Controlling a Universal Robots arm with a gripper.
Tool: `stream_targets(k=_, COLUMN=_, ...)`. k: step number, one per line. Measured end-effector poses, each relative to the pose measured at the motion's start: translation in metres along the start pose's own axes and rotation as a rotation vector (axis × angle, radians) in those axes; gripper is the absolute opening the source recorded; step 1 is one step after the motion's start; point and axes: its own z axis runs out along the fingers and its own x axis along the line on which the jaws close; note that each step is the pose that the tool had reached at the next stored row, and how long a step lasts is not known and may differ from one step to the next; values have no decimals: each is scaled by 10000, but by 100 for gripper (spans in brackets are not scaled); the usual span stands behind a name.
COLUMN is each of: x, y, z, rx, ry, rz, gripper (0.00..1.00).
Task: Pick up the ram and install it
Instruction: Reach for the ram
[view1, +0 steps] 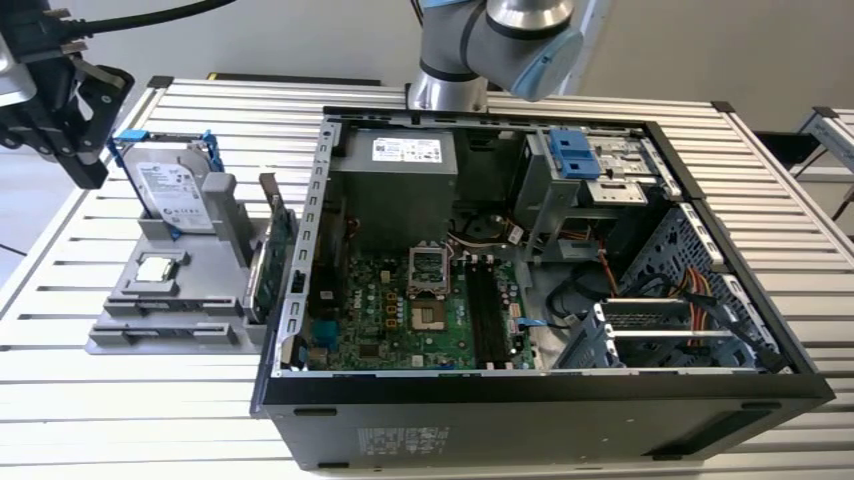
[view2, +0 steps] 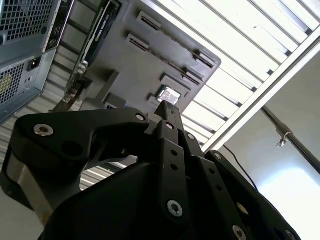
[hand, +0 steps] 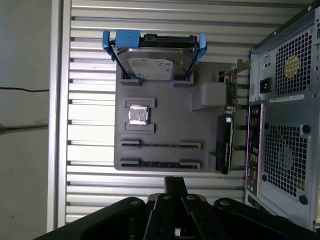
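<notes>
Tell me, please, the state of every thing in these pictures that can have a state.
tool: shut, holding nothing, raised near the grey holder.
ram: seems to stand on edge in a holder slot, not picked up.
hard drive: upright in the holder, in blue rails.
processor chip: flat in its recess.
green card: on edge in the holder.
computer case: lying on its side, open on top.
</notes>
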Motion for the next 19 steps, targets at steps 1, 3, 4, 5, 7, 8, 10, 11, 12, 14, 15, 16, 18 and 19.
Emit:
stream_targets(k=1, x=0, y=0, z=0, rx=2, ry=0, rz=0, gripper=0)
stream_targets(k=3, x=0, y=0, z=0, rx=6, ry=0, rz=0, gripper=0)
stream_targets(k=4, x=0, y=0, z=0, rx=9, ry=0, rz=0, gripper=0)
stream_targets(k=5, x=0, y=0, z=0, rx=12, ry=1, rz=0, gripper=0)
stream_targets(k=7, x=0, y=0, z=0, rx=15, ry=0, rz=1, gripper=0)
stream_targets(k=8, x=0, y=0, z=0, rx=15, ry=-1, rz=-3, gripper=0)
stream_targets(k=10, x=1, y=0, z=0, rx=15, ry=2, rz=-41, gripper=0)
stream_targets(k=11, x=0, y=0, z=0, rx=15, ry=4, rz=-78, gripper=0)
stream_targets(k=12, x=1, y=1, z=0, rx=14, ry=5, rz=-117, gripper=0)
stream_targets(k=14, x=1, y=1, z=0, rx=12, ry=8, rz=-188, gripper=0)
stream_targets(k=15, x=0, y=0, z=0, rx=13, ry=9, rz=-202, gripper=0)
stream_targets(k=16, x=0, y=0, z=0, rx=12, ry=10, rz=-211, gripper=0)
stream_targets(k=18, x=0, y=0, z=0, rx=12, ry=10, rz=-227, gripper=0)
stream_targets(k=19, x=0, y=0, z=0, rx=12, ry=11, rz=-235, gripper=0)
